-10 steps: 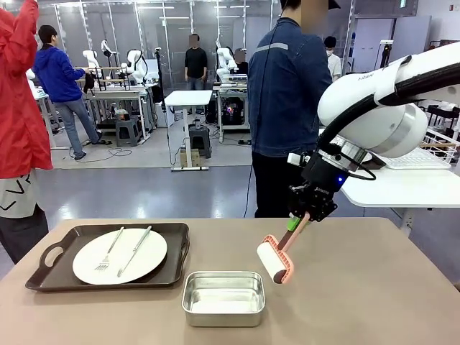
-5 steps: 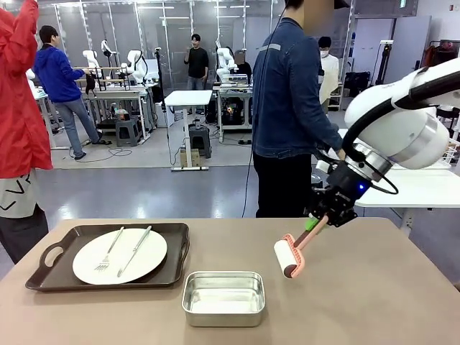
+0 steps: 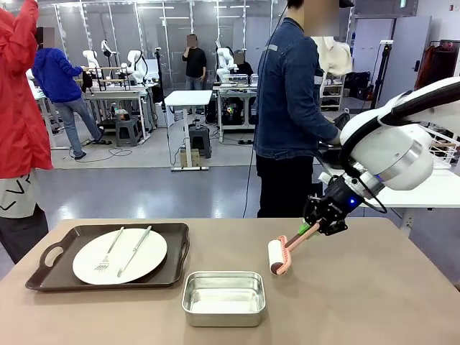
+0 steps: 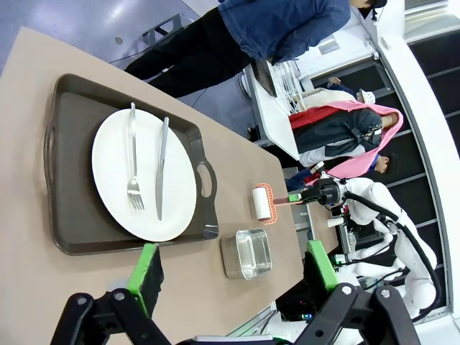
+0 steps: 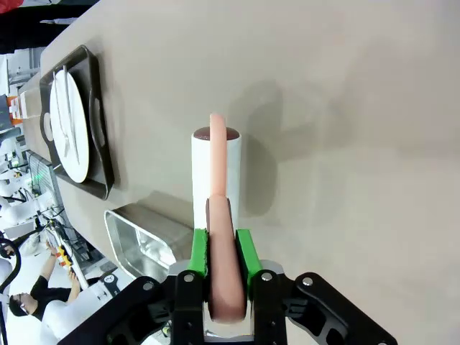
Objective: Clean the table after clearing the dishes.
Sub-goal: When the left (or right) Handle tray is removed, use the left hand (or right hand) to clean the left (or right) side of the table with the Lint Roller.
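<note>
Just right of the table's [image 3: 374,302] middle, the right gripper [image 3: 316,228] is clenched on the pink handle of a lint roller [image 3: 277,256]. Right wrist view shows both green pads [image 5: 199,251] pressed to the handle, no gap.

Handle's long axis: from the jaws it slants down & toward the robot's left, i.e. toward the table's centre. The white roll sits crosswise to that handle. Its own axis runs approx. near-to-far across the table, brown core end facing the robot's side. The roll is at the tabletop or just above it; can't tell contact for sure.

Key relation, as I judge it: w/ the roll lying near-to-far, it rolls left/right, along the handle line. To its left & a bit nearer the robot, a steel pan [image 3: 223,296] stands near, not touching. Further left, well apart, is a dark tray [image 3: 72,233] w/ a white plate [image 3: 147,260]. A fork [image 3: 109,251] & knife [image 3: 134,251] lie side by side on the plate, long axes approx. near-to-far, slightly tilted, fork tines toward the robot. So the dishes aren't off the table yet. A leftward pass would meet the pan first; the bare top is mostly to the right.

Left gripper [image 4: 233,272] hangs released, jaws wide, nothing btwn them, up off the table on the left side w/ the tray ahead of it. That makes it the nearer arm for the tray, vs. the right arm on the roller. A person [image 3: 287,108] stands at the far edge, behind the roller.
</note>
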Available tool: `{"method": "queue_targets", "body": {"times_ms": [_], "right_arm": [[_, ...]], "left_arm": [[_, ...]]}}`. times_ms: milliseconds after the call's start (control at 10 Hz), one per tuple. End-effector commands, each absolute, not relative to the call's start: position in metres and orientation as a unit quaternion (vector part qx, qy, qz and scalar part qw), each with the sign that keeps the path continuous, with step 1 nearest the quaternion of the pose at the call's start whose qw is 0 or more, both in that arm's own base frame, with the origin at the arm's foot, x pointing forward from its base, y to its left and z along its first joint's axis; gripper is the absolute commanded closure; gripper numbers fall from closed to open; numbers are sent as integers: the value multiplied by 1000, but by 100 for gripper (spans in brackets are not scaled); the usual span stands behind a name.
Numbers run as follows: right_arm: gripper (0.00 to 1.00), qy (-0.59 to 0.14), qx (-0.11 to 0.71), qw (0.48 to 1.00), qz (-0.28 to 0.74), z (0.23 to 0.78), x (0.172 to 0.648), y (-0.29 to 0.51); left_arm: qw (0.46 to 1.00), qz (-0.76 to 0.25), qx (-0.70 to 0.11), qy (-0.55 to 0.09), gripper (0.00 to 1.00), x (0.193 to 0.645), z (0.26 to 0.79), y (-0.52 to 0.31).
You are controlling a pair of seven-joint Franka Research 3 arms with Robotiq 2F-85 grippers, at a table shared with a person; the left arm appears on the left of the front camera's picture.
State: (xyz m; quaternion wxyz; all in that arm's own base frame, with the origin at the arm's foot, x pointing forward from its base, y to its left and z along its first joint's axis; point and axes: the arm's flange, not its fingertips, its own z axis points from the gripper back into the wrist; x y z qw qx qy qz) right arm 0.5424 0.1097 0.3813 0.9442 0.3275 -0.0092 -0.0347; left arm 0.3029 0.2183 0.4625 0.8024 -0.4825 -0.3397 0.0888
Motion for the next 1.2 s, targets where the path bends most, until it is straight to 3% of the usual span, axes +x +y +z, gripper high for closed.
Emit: {"method": "queue_targets", "body": {"times_ms": [0,400,1100], "right_arm": [[78,-29,340,940,-15,370,548,112],[78,-11,336,942,-4,343,548,103],[78,27,305,950,-55,315,542,-17]], "left_arm": [[797,83,-487,-347,0,302,463,220],[797,83,-487,-347,0,302,463,220],[797,83,-487,-347,0,302,463,220]]}}
